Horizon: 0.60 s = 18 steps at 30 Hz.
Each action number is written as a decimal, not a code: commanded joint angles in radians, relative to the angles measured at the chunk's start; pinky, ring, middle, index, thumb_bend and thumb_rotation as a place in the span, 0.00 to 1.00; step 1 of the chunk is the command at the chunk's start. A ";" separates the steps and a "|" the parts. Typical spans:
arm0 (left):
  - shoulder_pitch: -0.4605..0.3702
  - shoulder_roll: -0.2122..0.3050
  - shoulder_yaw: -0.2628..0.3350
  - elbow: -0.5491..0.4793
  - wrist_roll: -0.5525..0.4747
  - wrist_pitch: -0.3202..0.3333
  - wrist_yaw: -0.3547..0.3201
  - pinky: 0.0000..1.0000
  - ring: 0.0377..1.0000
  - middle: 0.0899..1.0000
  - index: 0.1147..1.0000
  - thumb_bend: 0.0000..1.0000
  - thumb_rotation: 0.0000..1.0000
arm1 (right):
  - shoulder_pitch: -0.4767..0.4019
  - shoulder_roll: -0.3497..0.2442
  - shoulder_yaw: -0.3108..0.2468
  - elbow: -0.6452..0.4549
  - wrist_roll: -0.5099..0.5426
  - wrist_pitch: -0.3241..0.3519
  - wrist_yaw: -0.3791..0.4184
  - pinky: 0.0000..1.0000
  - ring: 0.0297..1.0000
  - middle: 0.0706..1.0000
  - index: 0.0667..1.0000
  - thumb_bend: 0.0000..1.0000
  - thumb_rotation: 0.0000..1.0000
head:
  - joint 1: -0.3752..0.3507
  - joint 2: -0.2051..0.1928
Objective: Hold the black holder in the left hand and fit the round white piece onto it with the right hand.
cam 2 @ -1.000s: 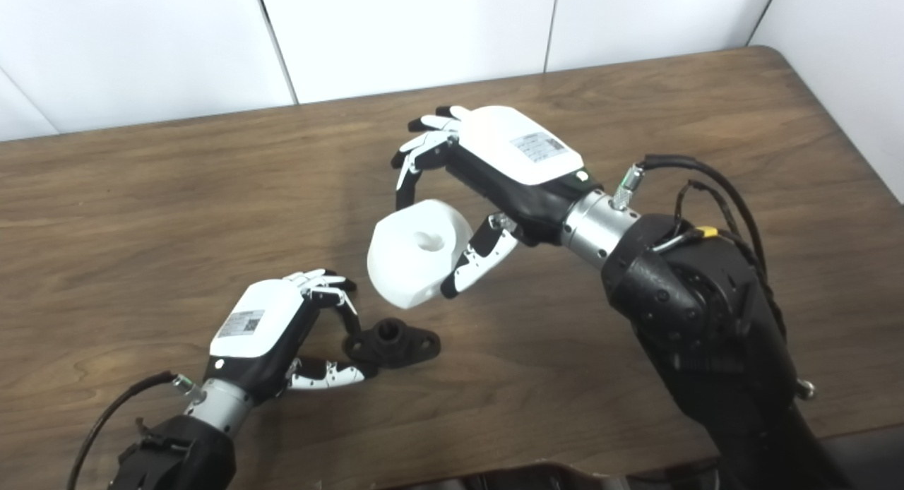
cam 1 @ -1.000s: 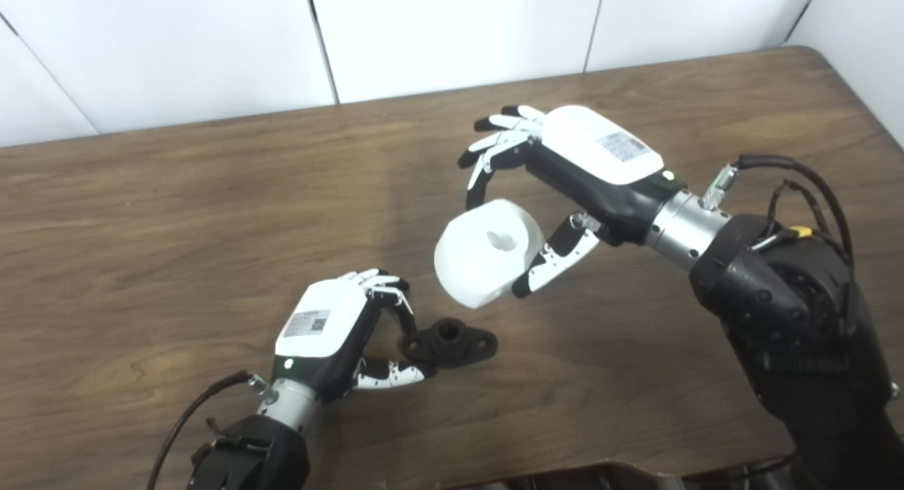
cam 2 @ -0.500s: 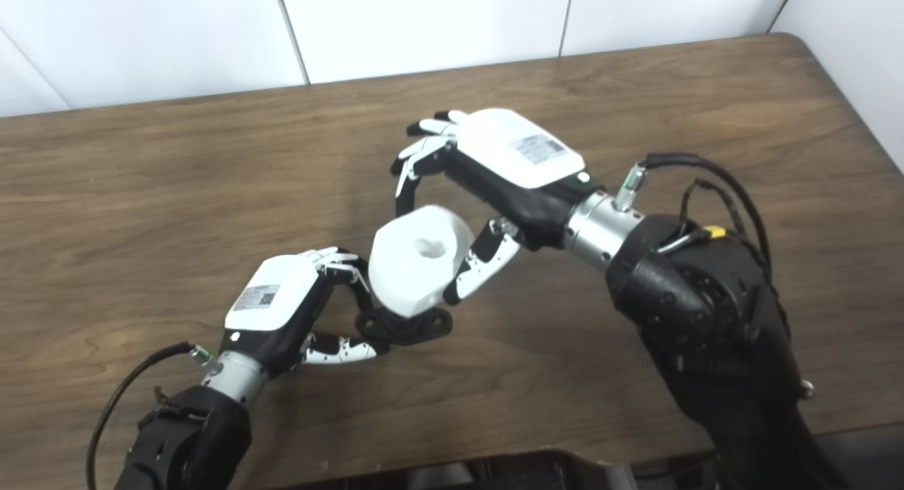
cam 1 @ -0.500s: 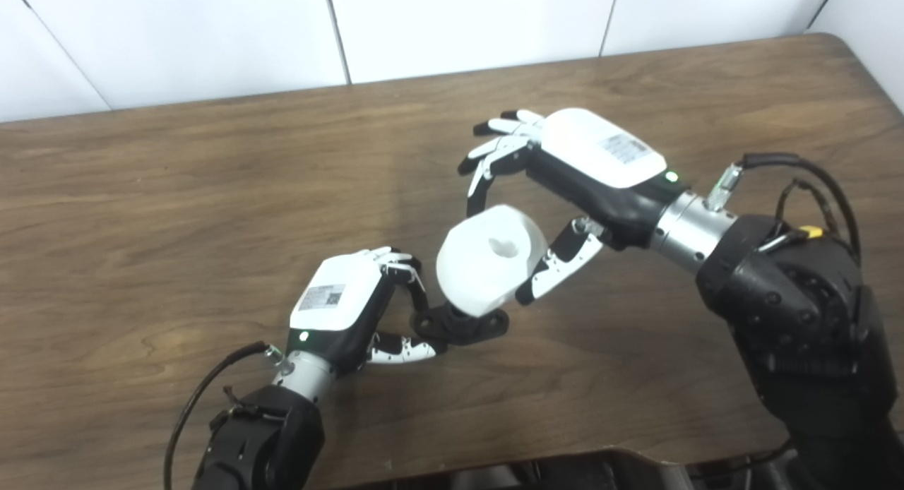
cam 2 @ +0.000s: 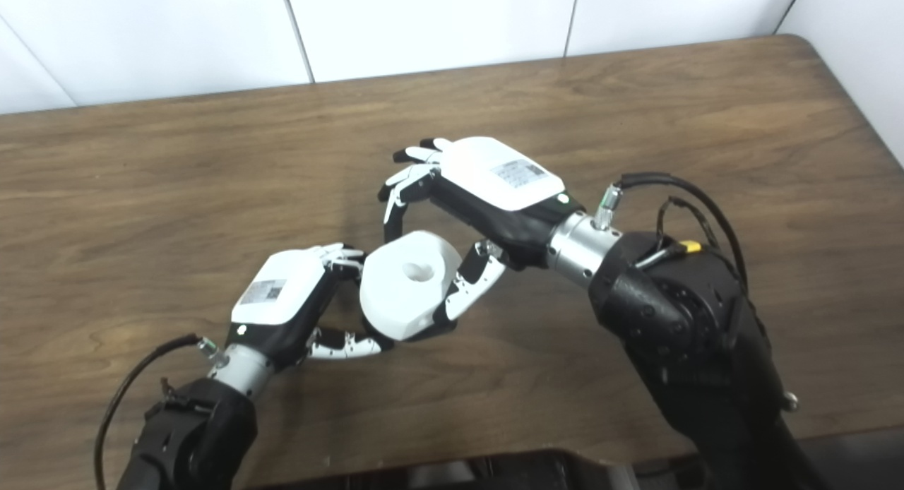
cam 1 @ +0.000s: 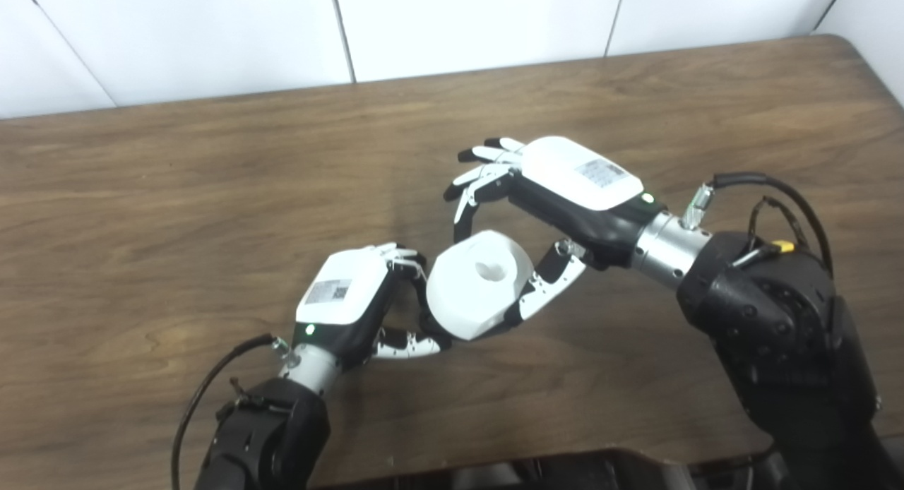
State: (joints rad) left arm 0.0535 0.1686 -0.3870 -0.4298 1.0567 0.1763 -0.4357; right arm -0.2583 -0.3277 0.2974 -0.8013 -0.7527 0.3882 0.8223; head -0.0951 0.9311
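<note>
White piece (cam 1: 474, 284) over black holder (cam 2: 422, 332)

Bright, even overhead light fills both views. The white shell of the right hand (cam 1: 572, 176) and the round white piece (cam 1: 478, 285) wash out toward glare, losing surface detail. Soft shadows pool on the bench (cam 1: 176, 193) beneath both hands. Focus is slightly soft throughout.

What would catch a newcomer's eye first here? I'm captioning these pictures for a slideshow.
The round white piece, mid-table, gripped by the right hand between fingers and thumb. It almost hides the black holder, pinched by the left hand just to its left on the brown wooden table.
</note>
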 commanded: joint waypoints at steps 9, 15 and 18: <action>-0.002 -0.001 -0.012 -0.001 0.013 0.013 -0.034 0.88 0.88 0.80 0.42 0.51 0.05 | -0.021 0.014 0.014 0.014 -0.017 -0.047 -0.029 1.00 0.95 0.79 0.44 0.52 0.14 | -0.001 0.000; -0.002 -0.003 -0.013 -0.004 0.013 0.012 -0.032 0.88 0.88 0.80 0.42 0.51 0.05 | -0.026 0.021 0.022 0.037 -0.030 -0.068 -0.034 1.00 0.95 0.79 0.45 0.52 0.14 | -0.002 0.002; -0.002 -0.003 -0.014 -0.004 0.012 0.013 -0.033 0.88 0.88 0.80 0.42 0.51 0.05 | -0.023 0.021 0.024 0.044 -0.040 -0.078 -0.032 1.00 0.95 0.79 0.45 0.52 0.14 | -0.002 0.002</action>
State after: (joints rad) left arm 0.0528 0.1646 -0.3913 -0.4332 1.0610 0.1841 -0.4398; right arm -0.2542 -0.3119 0.3257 -0.7471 -0.7803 0.3436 0.8195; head -0.0966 0.9327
